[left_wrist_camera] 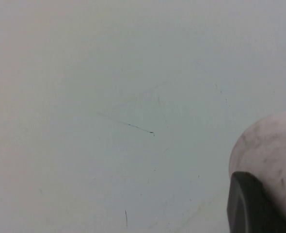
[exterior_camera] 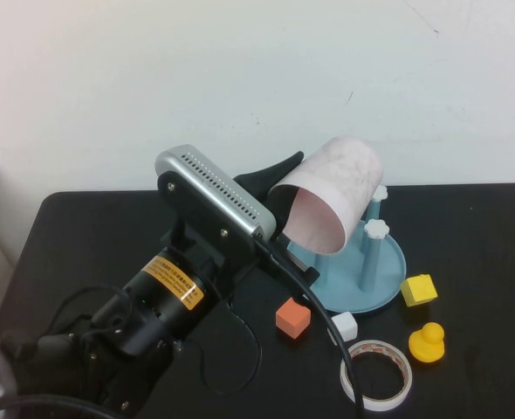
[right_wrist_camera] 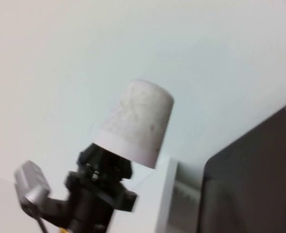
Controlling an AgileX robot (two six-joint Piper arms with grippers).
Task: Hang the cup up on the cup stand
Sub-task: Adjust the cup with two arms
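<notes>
My left hand (exterior_camera: 271, 188), clamped on the cup (exterior_camera: 332, 194), holds it tilted above the cup stand (exterior_camera: 362, 266), mouth toward me; my right hand is unseen, grip opening.

An orange block (exterior_camera: 292, 317) lies on the black worktop (exterior_camera: 83, 236) toward its near edge. A small white block (exterior_camera: 344, 326) sits just beside it, nearer the right edge. A white tape ring (exterior_camera: 377, 374) lies flat at the near edge. A yellow duck (exterior_camera: 427, 341) and a yellow block (exterior_camera: 418, 289) sit closer to the right edge.
</notes>
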